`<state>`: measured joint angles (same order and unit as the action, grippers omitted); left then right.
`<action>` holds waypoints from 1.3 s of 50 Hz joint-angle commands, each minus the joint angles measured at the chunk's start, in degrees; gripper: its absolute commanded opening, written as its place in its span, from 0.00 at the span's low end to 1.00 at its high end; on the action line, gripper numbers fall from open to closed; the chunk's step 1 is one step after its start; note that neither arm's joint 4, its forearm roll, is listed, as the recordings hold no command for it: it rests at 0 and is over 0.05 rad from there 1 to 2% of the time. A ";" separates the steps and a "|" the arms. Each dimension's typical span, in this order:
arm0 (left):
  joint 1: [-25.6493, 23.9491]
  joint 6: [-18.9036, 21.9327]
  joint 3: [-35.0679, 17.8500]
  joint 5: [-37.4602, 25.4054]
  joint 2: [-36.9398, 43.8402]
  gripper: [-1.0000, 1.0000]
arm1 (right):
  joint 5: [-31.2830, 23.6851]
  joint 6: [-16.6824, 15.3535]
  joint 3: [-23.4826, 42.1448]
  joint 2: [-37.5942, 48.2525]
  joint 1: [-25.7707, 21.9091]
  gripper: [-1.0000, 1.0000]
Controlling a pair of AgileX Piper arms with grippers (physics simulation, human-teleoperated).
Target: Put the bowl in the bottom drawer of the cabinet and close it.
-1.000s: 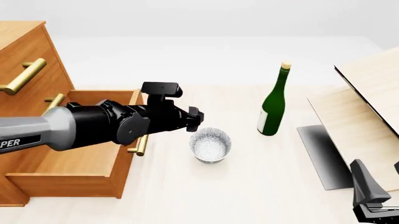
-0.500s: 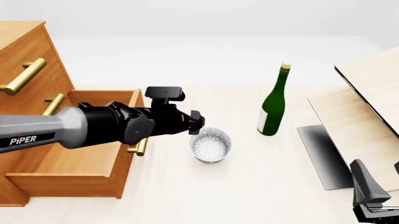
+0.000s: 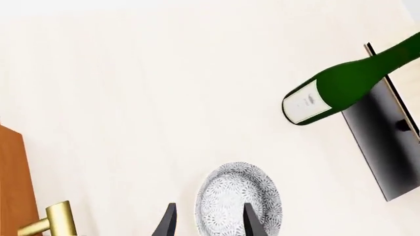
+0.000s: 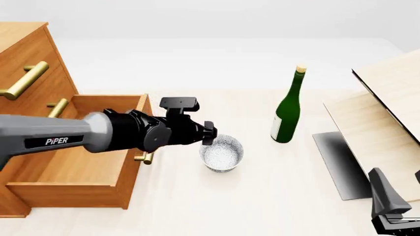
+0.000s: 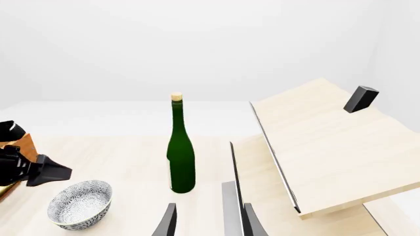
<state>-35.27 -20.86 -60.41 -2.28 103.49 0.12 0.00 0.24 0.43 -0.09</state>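
Bowl (image 4: 222, 153) stands upright on the desk (image 4: 262, 196), mouth up, just right of the bottom drawer (image 4: 72, 167), which is pulled out of the cabinet (image 4: 26, 83) with nothing visible inside. Being round, it has no long axis. The left hand (image 3: 208, 223) hangs over the bowl, fingers spread; in the left wrist view one fingertip (image 3: 251, 221) overlaps the bowl's inside while the other lies outside its rim. The front view hides those fingers behind the wrist. The right hand (image 5: 206, 223), fingers apart, holds nothing. A green bottle (image 4: 287, 110) stands right of the bowl.
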 commanded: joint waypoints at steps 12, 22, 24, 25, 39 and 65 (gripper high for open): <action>1.27 -1.03 -5.68 3.36 15.32 1.00 | 0.00 0.00 0.00 0.00 0.00 1.00; 1.82 -1.07 -6.75 3.08 17.78 1.00 | 0.00 0.01 0.00 0.00 0.01 1.00; 1.78 -1.03 -6.63 3.21 17.76 1.00 | 0.00 0.01 0.00 -0.01 -0.01 1.00; 1.65 -1.10 -6.47 3.40 17.74 1.00 | 0.00 0.01 0.00 -0.01 -0.01 1.00; 0.03 -1.97 -2.82 5.38 14.35 0.00 | 0.00 0.01 0.00 0.01 0.00 1.00; -1.01 -2.23 3.71 6.86 4.51 0.00 | 0.00 0.01 0.00 -0.01 0.00 1.00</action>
<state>-36.55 -23.10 -59.22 2.14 108.23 0.12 0.00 0.25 0.43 -0.09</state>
